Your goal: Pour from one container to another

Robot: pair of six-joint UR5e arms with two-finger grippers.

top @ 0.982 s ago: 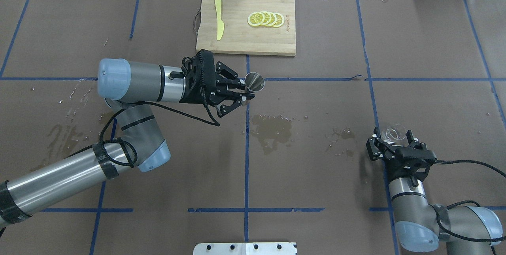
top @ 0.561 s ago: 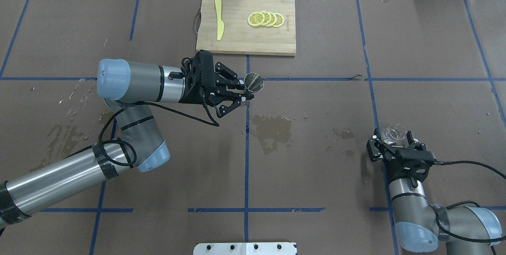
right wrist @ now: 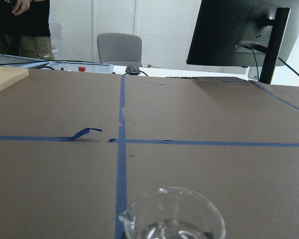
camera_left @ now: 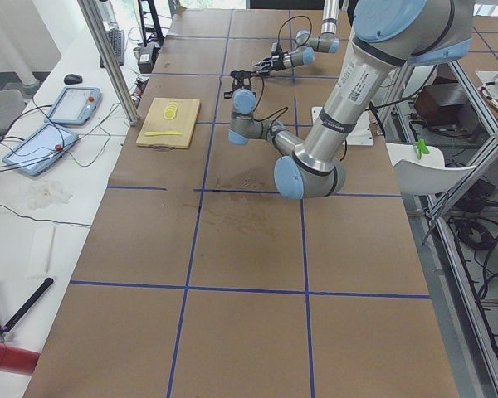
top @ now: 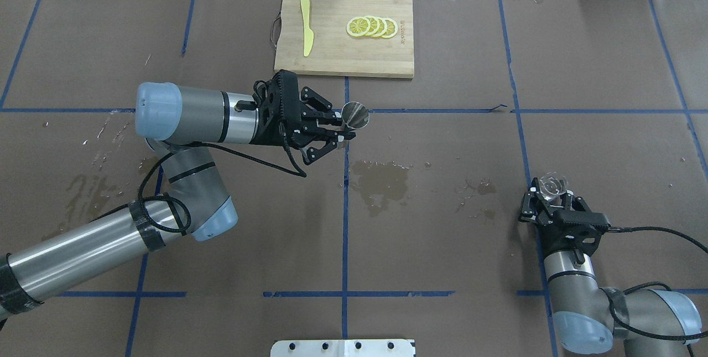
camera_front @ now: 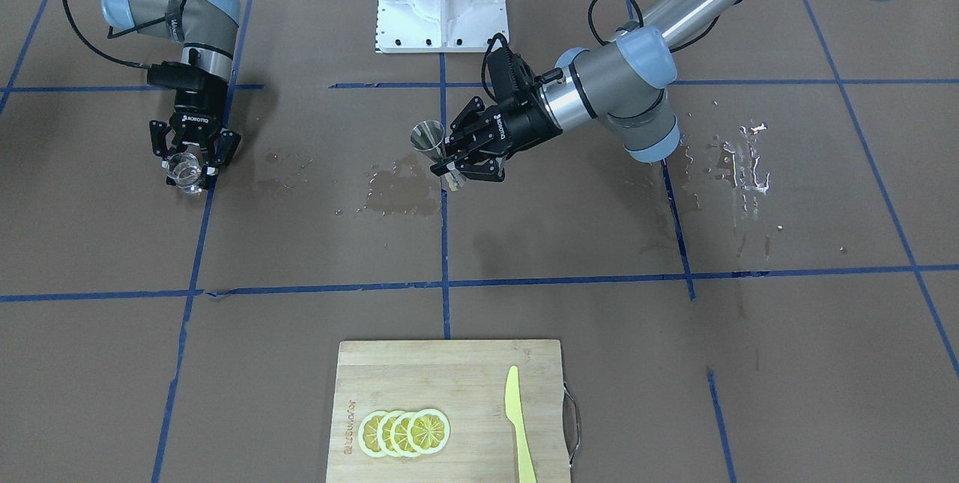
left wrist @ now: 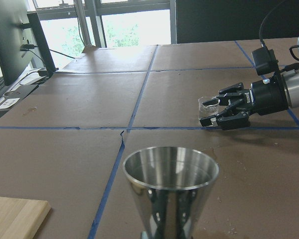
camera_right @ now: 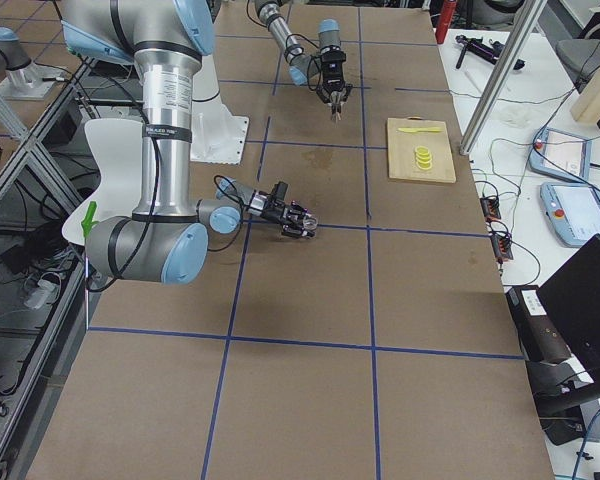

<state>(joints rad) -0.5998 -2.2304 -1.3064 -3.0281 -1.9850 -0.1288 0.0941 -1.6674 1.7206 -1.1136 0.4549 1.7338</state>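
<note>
Brown paper crossed with blue tape covers the table (top: 442, 268), with a dark wet patch (top: 381, 177) near its centre and pale smears (top: 94, 185) toward 9 o'clock. At 12 o'clock a cutting board (top: 343, 58) carries lemon slices (top: 371, 26) and a yellow knife (top: 306, 26). A monitor (right wrist: 239, 30) and a chair (right wrist: 119, 50) stand beyond the table's edge. Just 11 o'clock of centre, the left gripper (top: 344, 127) pinches the jigger (top: 355, 114) at its waist, upright, bare metal inside its upper cone. At 4 o'clock the right gripper (top: 552, 191) has its fingers closed against the glass (top: 551, 182), upright, with what looks like a little clear liquid inside.
</note>
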